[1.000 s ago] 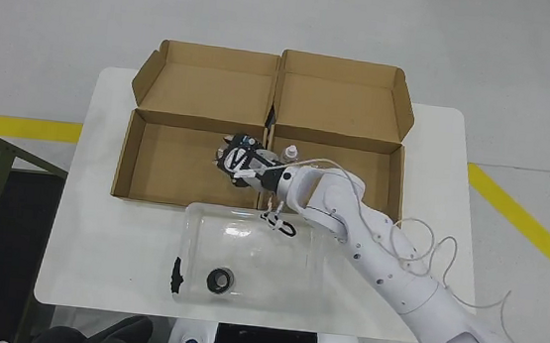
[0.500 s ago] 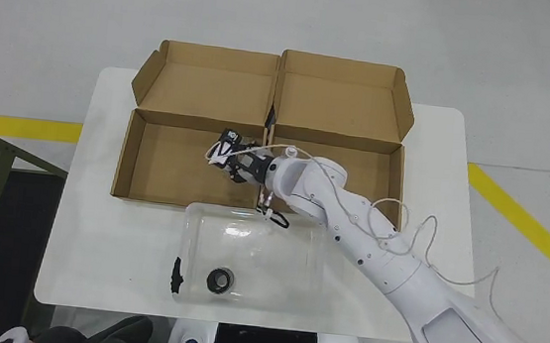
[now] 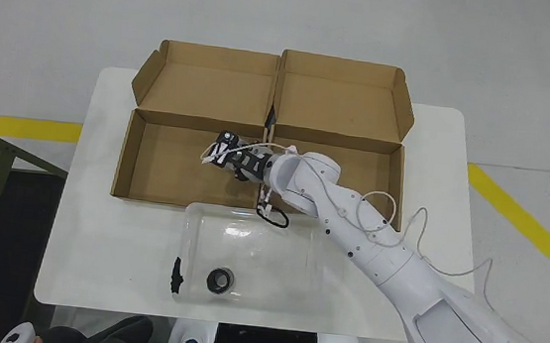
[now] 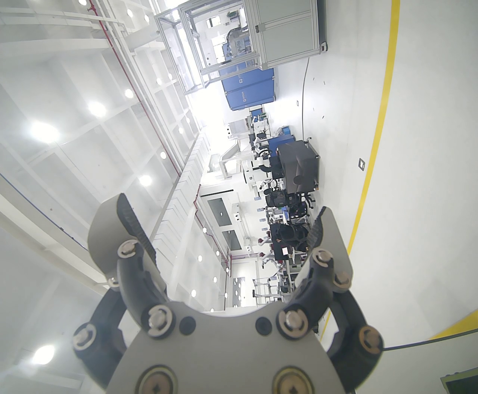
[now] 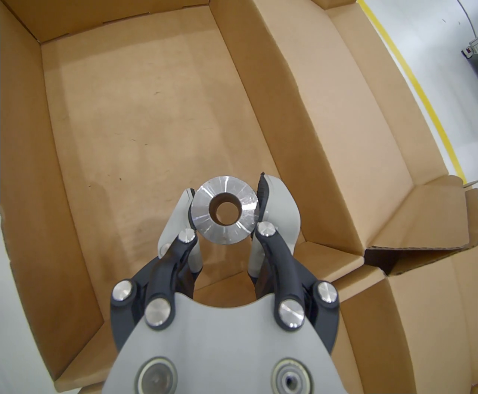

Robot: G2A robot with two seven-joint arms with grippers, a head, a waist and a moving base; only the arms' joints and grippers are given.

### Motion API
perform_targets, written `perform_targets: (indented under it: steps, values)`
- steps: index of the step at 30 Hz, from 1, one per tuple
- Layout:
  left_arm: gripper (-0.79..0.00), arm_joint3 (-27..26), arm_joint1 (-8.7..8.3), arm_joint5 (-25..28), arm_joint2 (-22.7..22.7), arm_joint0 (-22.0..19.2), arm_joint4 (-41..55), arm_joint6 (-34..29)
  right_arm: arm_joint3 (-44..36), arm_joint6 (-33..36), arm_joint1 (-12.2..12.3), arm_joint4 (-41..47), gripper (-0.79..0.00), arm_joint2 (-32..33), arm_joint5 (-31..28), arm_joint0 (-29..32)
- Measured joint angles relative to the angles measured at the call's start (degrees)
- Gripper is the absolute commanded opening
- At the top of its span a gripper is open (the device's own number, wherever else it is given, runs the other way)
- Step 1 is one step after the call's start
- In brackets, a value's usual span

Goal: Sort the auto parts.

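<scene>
Right gripper (image 3: 222, 153) hangs over the left box (image 3: 161, 166), near its 3 o'clock end, just beside the wall shared with the right box (image 3: 367, 165). Jaws clenched on a metal ring (image 5: 203, 218), gripped by its outer edge, flat face with the centre hole turned to the wrist camera. Ring is held in the air above the cardboard floor, not touching it as far as I can tell.

Left gripper (image 4: 222, 209) points up into the room, away from the tabletop (image 3: 78, 252). Jaws released, nothing between them.

Layout, top view: two open cardboard boxes side by side, left box at 9 o'clock of the right one, lids folded back toward 12. Clear bin (image 3: 295, 273) sits at 6 o'clock of the boxes.

Progress, as a judgement: early to middle. The left box floor looks bare in the right wrist view, so nothing appears sorted there. The right box is partly hidden by the arm, contents cannot be told. One part is in hand and not yet dropped. Left to do: release the ring, then fetch the black ring (image 3: 220, 281) lying in the bin and the black piece (image 3: 175, 276) at the bin's 9 o'clock wall.
</scene>
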State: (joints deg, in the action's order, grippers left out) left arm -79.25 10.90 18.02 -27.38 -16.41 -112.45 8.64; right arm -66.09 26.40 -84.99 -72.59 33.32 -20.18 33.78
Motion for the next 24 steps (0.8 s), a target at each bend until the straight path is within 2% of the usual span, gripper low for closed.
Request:
perform_targets:
  steps: [1, 4, 11, 24]
  values:
    - [0.0, 0.0, 0.0, 0.0, 0.0, 0.0, 0.0, 0.0, 0.2, 0.2, -0.1, -0.3, -0.705, 0.0, 0.0, -0.1]
    - [0.0, 0.0, 0.0, 0.0, 0.0, 0.0, 0.0, 0.0, 0.7, 0.6, -0.5, -0.9, -0.665, -0.1, 0.0, -0.3]
    - [0.0, 0.0, 0.0, 0.0, 0.0, 0.0, 0.0, 0.0, 2.3, 1.2, -1.4, -2.4, -0.634, -0.3, -0.1, -0.5]
    - [0.0, 0.0, 0.0, 0.0, 0.0, 0.0, 0.0, 0.0, 0.4, 2.6, -1.7, -7.6, -0.508, 1.0, -0.5, -0.5]
